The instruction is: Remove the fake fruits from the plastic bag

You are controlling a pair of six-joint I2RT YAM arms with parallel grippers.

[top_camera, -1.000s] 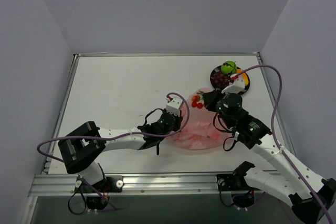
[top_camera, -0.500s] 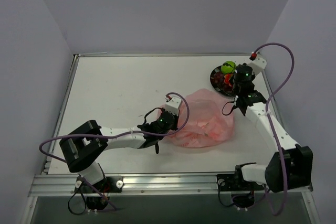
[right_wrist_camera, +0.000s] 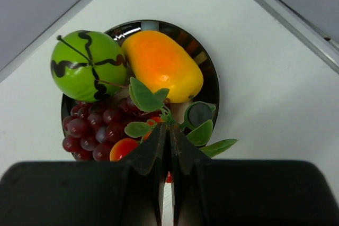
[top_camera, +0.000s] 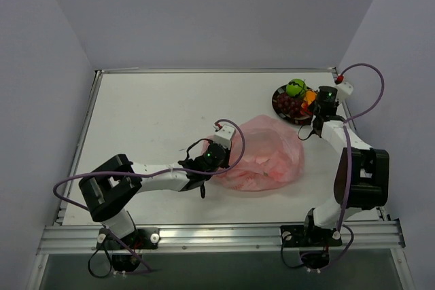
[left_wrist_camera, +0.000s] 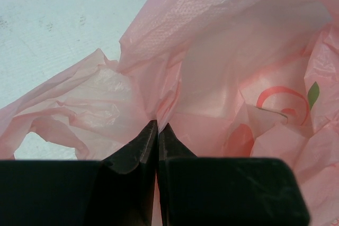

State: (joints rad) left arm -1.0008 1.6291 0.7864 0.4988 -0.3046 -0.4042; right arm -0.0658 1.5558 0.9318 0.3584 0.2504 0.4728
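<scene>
The pink plastic bag (top_camera: 265,157) lies crumpled in the middle right of the table. My left gripper (top_camera: 225,162) is shut on a fold of the plastic bag's (left_wrist_camera: 228,67) left edge, as the left wrist view (left_wrist_camera: 157,125) shows. The round black plate (top_camera: 279,93) holds the green ball-like fruit (right_wrist_camera: 87,64), the yellow-orange piece (right_wrist_camera: 161,67) and the dark red grape bunch (right_wrist_camera: 90,125). My right gripper (right_wrist_camera: 168,128) is at the plate's right side (top_camera: 314,102), shut on the leafy stem of the bunch of small red tomatoes (right_wrist_camera: 123,149), which hangs over the plate (right_wrist_camera: 212,86).
The plate stands in the far right corner, close to the table's raised right edge (top_camera: 348,117) and back edge (top_camera: 217,70). The right arm (top_camera: 353,174) is folded back along the right side. The inside of the bag is partly hidden.
My right gripper has moved from the bag's mouth to the plate, carrying the small red fruit with it. The bag still lies partly open. The left gripper holds as before.
</scene>
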